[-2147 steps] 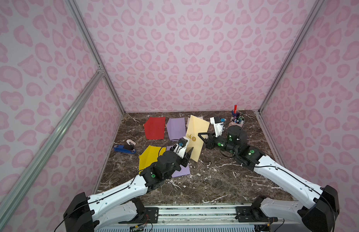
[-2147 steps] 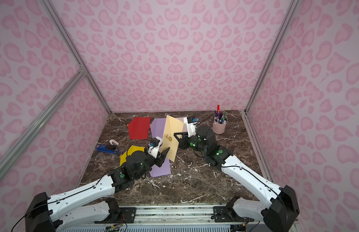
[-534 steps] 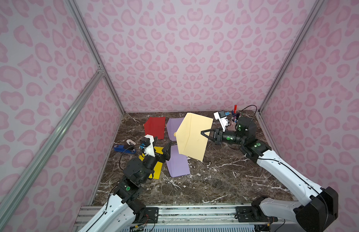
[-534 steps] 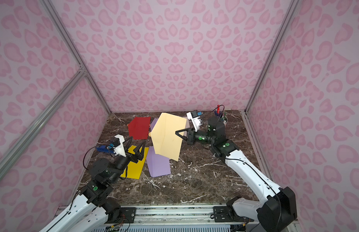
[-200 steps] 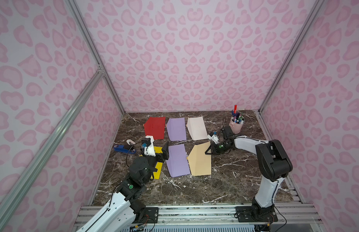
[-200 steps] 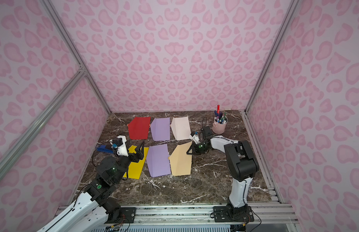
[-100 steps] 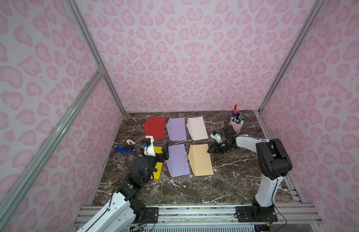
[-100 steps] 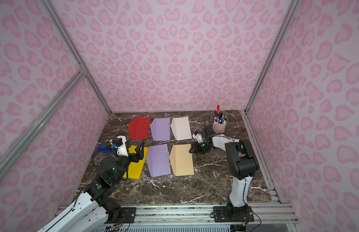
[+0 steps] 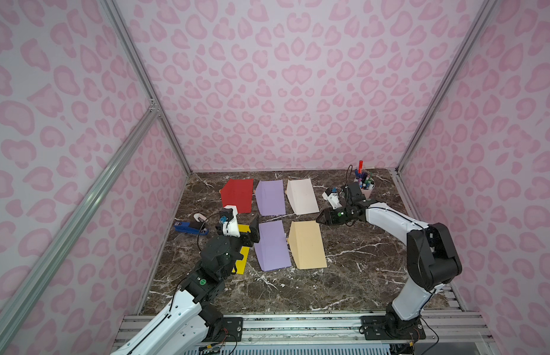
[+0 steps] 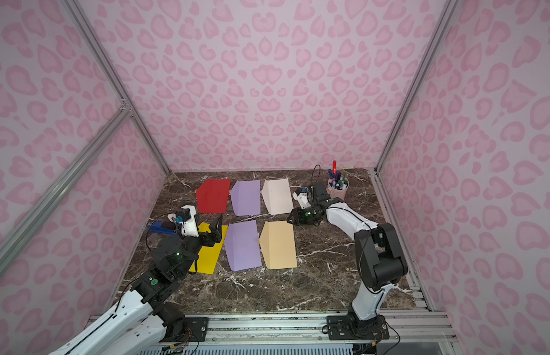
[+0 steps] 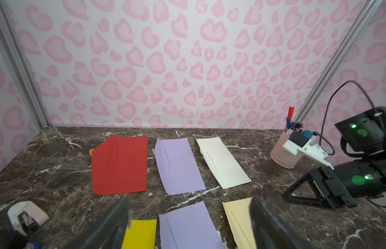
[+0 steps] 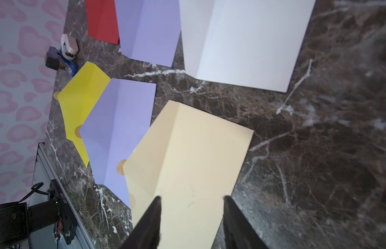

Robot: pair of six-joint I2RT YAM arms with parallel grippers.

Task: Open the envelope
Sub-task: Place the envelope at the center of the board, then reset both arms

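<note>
The cream envelope [image 9: 307, 246] [image 10: 279, 242] lies flat on the marble table at the right end of the front row. Its flap spreads out to the left, with an orange seal at the tip [image 12: 120, 167]. My right gripper [image 9: 318, 218] [image 10: 289, 217] hovers just behind the envelope's far right corner. It is open, and in the right wrist view [image 12: 191, 197] the envelope's surface [image 12: 194, 161] shows between the fingers, untouched. My left gripper [image 9: 252, 235] [image 11: 189, 201] is open with nothing in it, over the yellow envelope and beside the front purple one.
Red [image 9: 237, 195], purple [image 9: 270, 197] and white [image 9: 301, 196] envelopes form the back row. A purple [image 9: 273, 246] and a yellow [image 9: 241, 255] envelope lie left of the cream one. A pink pen cup [image 9: 364, 186] stands back right. A blue stapler [image 9: 187, 228] and a tape dispenser [image 9: 200, 217] are at the left wall.
My right gripper has let go of the cream envelope, opened and drawn back a little. The envelope has settled flat. The left arm has moved away to the left.
</note>
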